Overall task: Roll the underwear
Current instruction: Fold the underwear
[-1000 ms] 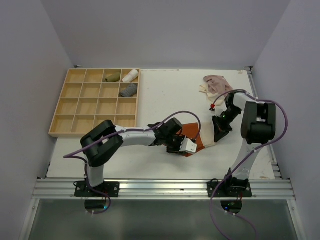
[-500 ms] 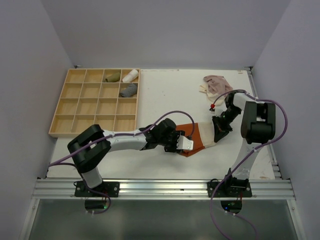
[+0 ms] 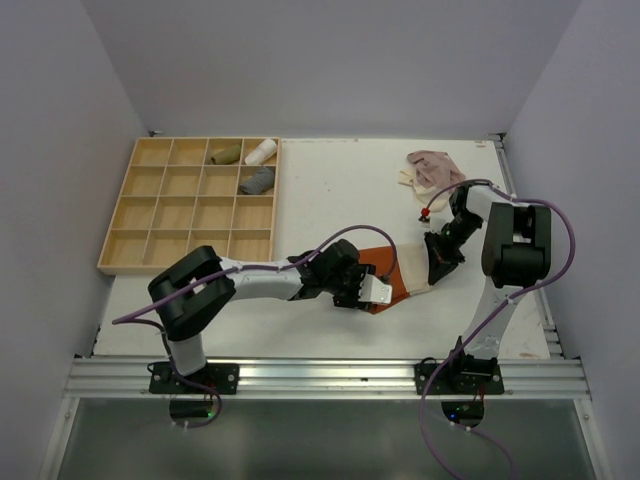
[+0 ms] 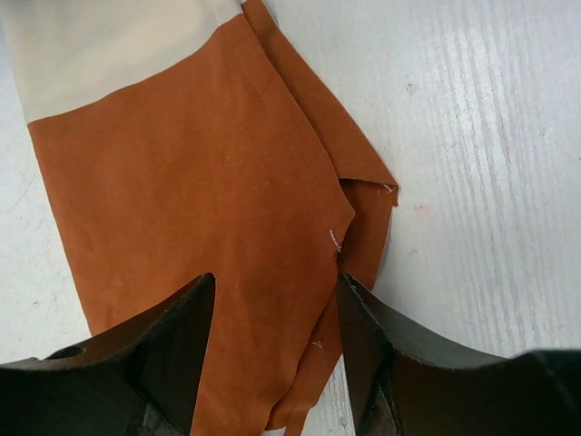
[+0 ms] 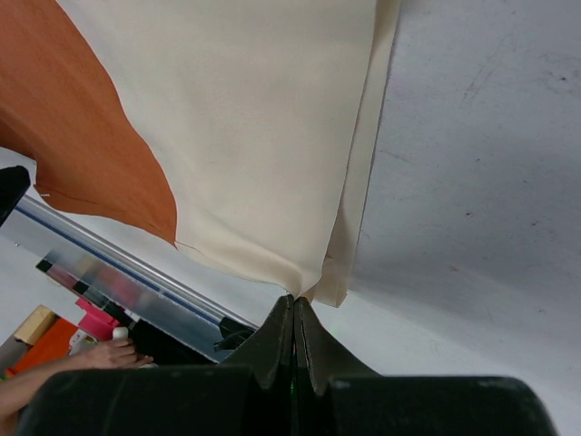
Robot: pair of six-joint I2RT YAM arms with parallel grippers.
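Left pincer (image 4: 272, 304) apart, straddling the flat rust-orange cloth underwear (image 4: 200, 200) on the white surface (image 4: 472, 136). Right pincer (image 5: 293, 304) together at the garment's cream corner; grip unclear.

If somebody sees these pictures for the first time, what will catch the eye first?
The orange and cream underwear lies spread flat on the table. The left gripper is open above its orange end, and the right gripper is shut at its cream corner. A pale pink garment lies crumpled at the far right, and a wooden tray stands at the far left.
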